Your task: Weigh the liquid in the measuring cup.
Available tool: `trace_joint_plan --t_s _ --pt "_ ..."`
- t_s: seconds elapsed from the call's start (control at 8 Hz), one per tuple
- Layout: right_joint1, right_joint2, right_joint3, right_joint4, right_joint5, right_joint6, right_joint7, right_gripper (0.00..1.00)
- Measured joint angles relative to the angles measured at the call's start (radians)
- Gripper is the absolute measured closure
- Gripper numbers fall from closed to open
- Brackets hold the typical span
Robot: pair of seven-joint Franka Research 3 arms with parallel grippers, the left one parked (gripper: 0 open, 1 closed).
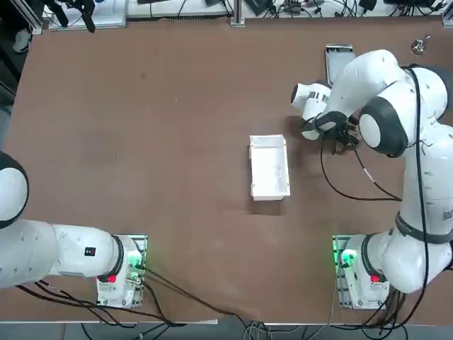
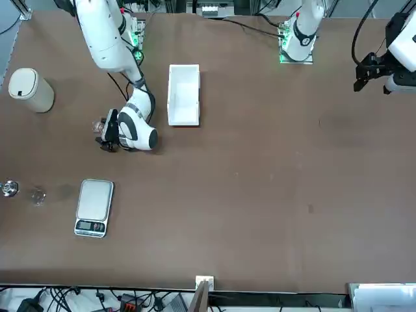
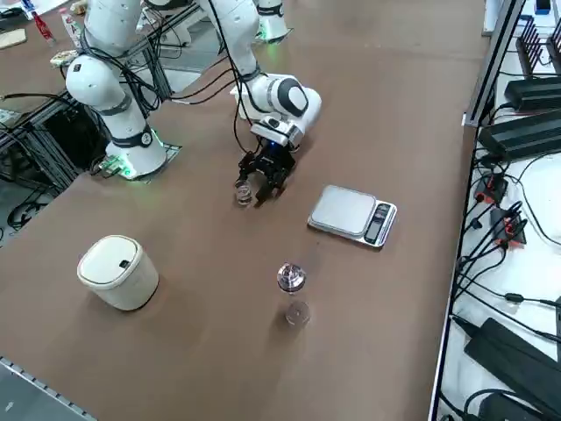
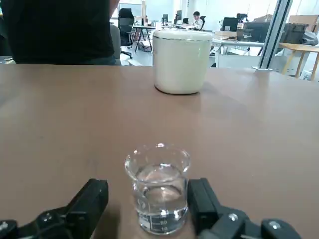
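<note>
Liquid, clear and without colour, fills the lower part of the measuring cup (image 4: 158, 199), which stands upright on the brown table (image 1: 177, 142), at the robot's right side. This cup is small and transparent, with a wider rim at its top and printed marks on its wall. Right gripper (image 4: 148, 191) is low at the table, and it points sideways to the robot's right. Its two fingers (image 4: 89, 201) are spread, with the cup between their tips. One finger is very close to the wall of the cup, and I cannot tell if it touches; on the other side there is a visible gap. So the cup is not pinched.

Kitchen scale (image 3: 344, 210), flat and pale, lies farther from the robot's bases than the gripper, near to it. Its panel (image 3: 379, 224) is on the side away from the robot. White rectangular tray (image 1: 269, 168) rests to the left of the gripper. White round container (image 3: 118, 272) with a lid stands well apart, to the right of the gripper. Small shiny metallic piece (image 3: 291, 277) and clear round piece (image 3: 298, 313) are near each other, to the right of the scale. Behind the table edge, a person in dark clothes (image 4: 57, 32) is partly visible.
</note>
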Motion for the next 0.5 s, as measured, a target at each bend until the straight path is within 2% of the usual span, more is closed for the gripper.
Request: trace_joint_plan --t_s 0.5 --pt "-0.008 0.000 0.000 -0.016 0.000 -0.017 0.010 0.07"
